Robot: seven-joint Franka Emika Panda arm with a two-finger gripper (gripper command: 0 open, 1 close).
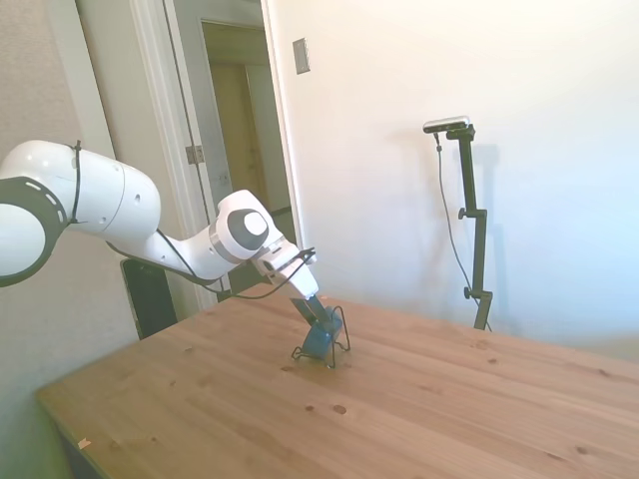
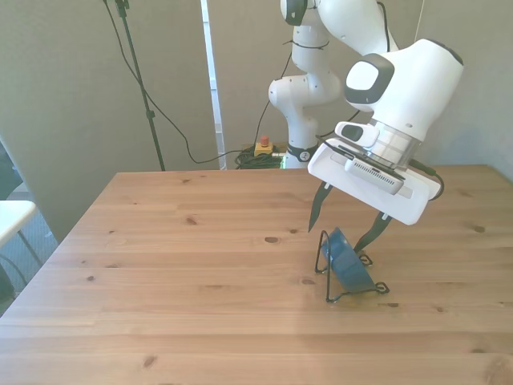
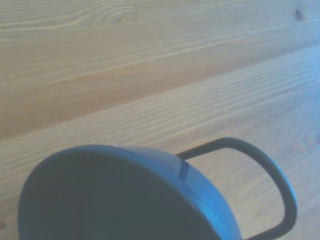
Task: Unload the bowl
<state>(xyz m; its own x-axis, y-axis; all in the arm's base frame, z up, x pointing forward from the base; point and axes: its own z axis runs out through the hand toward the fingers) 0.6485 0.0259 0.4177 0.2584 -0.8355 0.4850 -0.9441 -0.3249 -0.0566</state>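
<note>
— Which way does the bowl (image 2: 346, 261) point, and where is it?

— It stands on its edge, tilted, inside the wire rack (image 2: 349, 271) on the table (image 2: 184, 273). In the front view its dark inside faces about 2 o'clock, up toward me, and the blue-teal outside faces about 8 o'clock. It is round, so there is no real long axis; seen edge-on, its disc runs from 10 o'clock to 4 o'clock in that view. On the table the rack sits toward 3 o'clock from the middle in the front view.

— What is around it, and what stands in the way?

— My fingers (image 2: 316, 212) are spread wide and grasp nothing. One is at the front view's left of the bowl's top rim, the other at the right; my gripper (image 2: 344, 223) is just above the rim. The rack's wire loop rises just beside the rim, and the wrist view shows it arching past the bowl's edge. The rest of the table near the rack is only bare wood.

— How many of each?

— One bowl, one rack, one table, and two fingers of mine.
</note>
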